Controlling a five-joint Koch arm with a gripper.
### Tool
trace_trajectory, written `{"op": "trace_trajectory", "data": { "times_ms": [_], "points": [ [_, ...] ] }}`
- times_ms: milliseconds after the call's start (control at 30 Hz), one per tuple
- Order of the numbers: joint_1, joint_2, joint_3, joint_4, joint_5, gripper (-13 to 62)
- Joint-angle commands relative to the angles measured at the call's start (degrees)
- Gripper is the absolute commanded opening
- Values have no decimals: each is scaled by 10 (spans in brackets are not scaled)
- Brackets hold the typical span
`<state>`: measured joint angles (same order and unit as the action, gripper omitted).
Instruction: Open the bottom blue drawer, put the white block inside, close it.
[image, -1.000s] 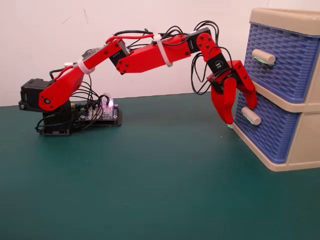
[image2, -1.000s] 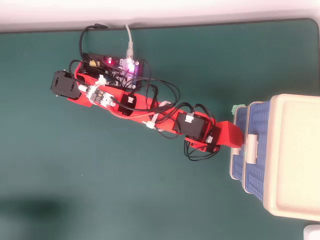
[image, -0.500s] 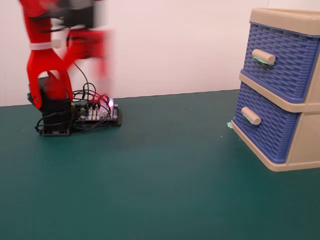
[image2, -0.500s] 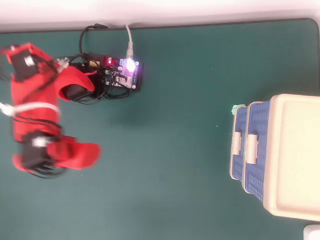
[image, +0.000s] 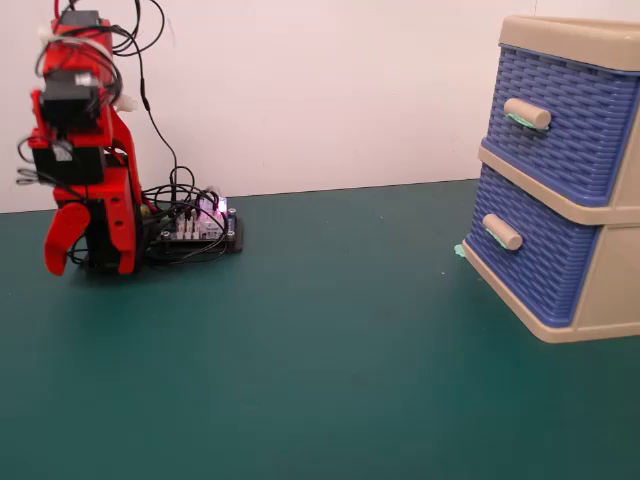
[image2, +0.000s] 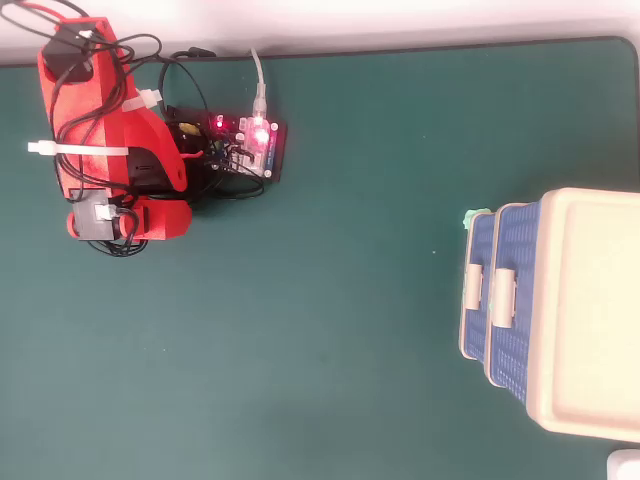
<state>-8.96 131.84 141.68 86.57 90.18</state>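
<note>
Bottom blue basket-weave plastic drawer (image: 535, 255) sits shut; both views show its front. Red gripper (image: 62, 245) folded near the green table's (image: 320, 380) far edge, its claw partly apart.

the red arm (image: 85, 150) is folded up over its base, the gripper (image: 62, 240) hanging down, partly open.

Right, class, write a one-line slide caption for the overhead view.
Red arm folded at the mat's left, two-drawer cabinet at the right, both drawers shut, green mat between.
</note>
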Motion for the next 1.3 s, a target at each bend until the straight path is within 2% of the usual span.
{"op": "trace_trajectory", "data": {
  "times_ms": [0, 1067, 1267],
  "points": [
    [-2, 29, 11, 85, 7, 341],
    [-3, 29, 12, 85, -8, 344],
    [35, 29, 15, 79, -10, 346]
  ]
}}
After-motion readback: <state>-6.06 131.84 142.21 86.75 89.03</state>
